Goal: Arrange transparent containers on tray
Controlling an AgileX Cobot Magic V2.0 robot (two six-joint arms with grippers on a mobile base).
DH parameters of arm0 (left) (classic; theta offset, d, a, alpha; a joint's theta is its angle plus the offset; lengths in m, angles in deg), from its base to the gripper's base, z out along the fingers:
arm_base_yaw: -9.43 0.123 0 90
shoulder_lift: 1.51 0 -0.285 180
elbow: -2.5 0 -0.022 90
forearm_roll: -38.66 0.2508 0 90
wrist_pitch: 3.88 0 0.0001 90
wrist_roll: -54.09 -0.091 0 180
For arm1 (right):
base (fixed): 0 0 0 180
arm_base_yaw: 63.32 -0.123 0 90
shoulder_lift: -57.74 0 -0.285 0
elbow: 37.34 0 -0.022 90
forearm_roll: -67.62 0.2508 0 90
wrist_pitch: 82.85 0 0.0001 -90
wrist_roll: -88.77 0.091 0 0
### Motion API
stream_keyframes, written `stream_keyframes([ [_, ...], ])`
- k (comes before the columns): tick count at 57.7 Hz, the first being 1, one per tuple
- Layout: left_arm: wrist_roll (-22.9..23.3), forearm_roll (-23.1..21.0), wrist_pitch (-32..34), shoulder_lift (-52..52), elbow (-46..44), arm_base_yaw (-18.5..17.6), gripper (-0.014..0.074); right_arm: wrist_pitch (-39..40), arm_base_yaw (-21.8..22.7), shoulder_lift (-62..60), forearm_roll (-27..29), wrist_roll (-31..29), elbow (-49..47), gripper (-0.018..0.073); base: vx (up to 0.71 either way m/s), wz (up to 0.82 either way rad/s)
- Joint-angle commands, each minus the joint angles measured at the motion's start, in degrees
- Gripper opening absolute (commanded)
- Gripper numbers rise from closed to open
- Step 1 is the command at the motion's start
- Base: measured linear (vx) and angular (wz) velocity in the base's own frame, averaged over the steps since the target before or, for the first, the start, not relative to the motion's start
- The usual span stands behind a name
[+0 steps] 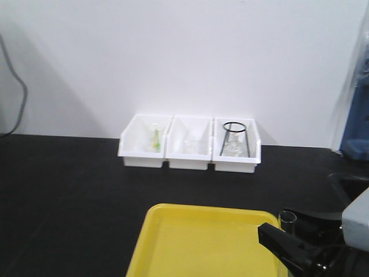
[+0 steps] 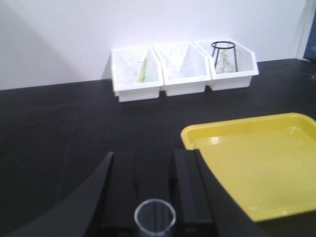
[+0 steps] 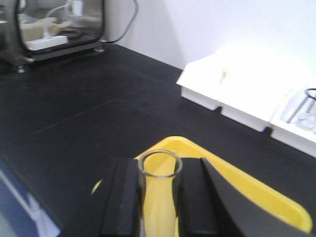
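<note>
- The right gripper (image 3: 159, 173) is clamping a glass tube (image 3: 157, 207) between its fingers, with the mouth pointing up. It is hanging over one edge of the yellow tray (image 1: 173, 212).
- The left gripper (image 2: 154, 185) is squeezing a second tube (image 2: 154, 217) the same way. The tray is lying ahead and to its right, and bare desk (image 2: 59, 148) is lying under it.
- Letting go from here, the left gripper would be dropping its tube onto the desk and missing the tray.
- Smooth glass could be sliding in the grip, and a release from too high risks cracking it.
- A round tube on the flat tray floor could be rolling to the rim or into the other tube.
- With both arms aiming at one tray, they could be crowding each other.
- Far ahead of both grippers, the left bin (image 1: 144, 144) is holding clear glass with something green.
- The middle bin (image 1: 189, 147) is holding clear glassware too blurred to name.
- The right bin (image 1: 253, 151) is holding a black wire stand (image 1: 234, 138) over what is probably a flask.
</note>
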Motion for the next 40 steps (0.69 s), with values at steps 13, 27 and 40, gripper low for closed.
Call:
stream_keyframes([
  [13, 0.23, -0.29, 4.32, -0.20, -1.54, -0.34, -0.0006, 4.64, 0.19, -0.56, -0.31, -0.60, -1.76, -0.0013, 0.26, -0.42],
  [27, 0.23, -0.29, 4.32, -0.20, -1.54, -0.34, -0.0006, 4.69, 0.19, -0.56, -0.31, -0.60, -1.76, -0.0013, 0.20, -0.37],
  [40, 0.23, -0.29, 4.32, -0.20, -1.54, -0.34, -0.0006, 4.69, 0.19, -0.56, -0.31, -0.60, -1.76, -0.0013, 0.10, -0.14],
])
